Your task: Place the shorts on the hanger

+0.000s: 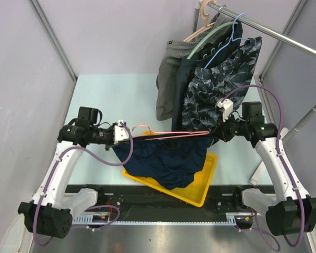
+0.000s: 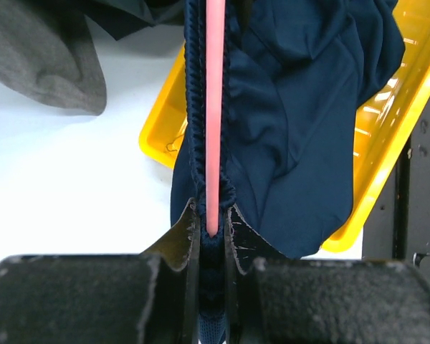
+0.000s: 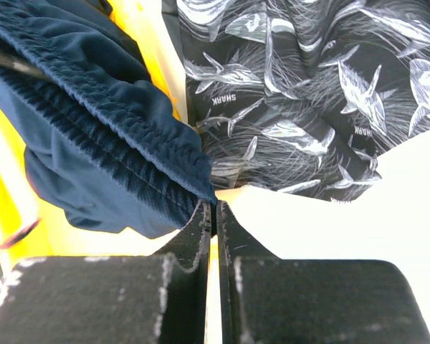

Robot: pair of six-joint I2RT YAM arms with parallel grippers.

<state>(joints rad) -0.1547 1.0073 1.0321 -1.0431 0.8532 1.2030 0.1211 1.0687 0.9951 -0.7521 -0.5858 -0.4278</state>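
The left fingers (image 2: pixel 236 240) are closed on the pink hanger (image 2: pixel 215 107) and on the top band of the dark blue shorts (image 2: pixel 301 129), which sits around the bar. The right fingers (image 3: pixel 206 222) are shut tight, tip to tip, right at the other corner of the band. I cannot tell if any cloth is caught between them. The shorts hang along the hanger, up in the air between the two arms. They are over a yellow tray (image 1: pixel 206 182) at the near side of the surface (image 1: pixel 95 95).

Here is what could go wrong. If the right fingers have missed the corner, that end of the band could slide off the bar, and the shorts would drop into the tray. A pull to the right could also tug the bar out of the left fingers.

The shorts look soft and floppy. The band is crinkly and stretchy, and the loose legs hang down low.
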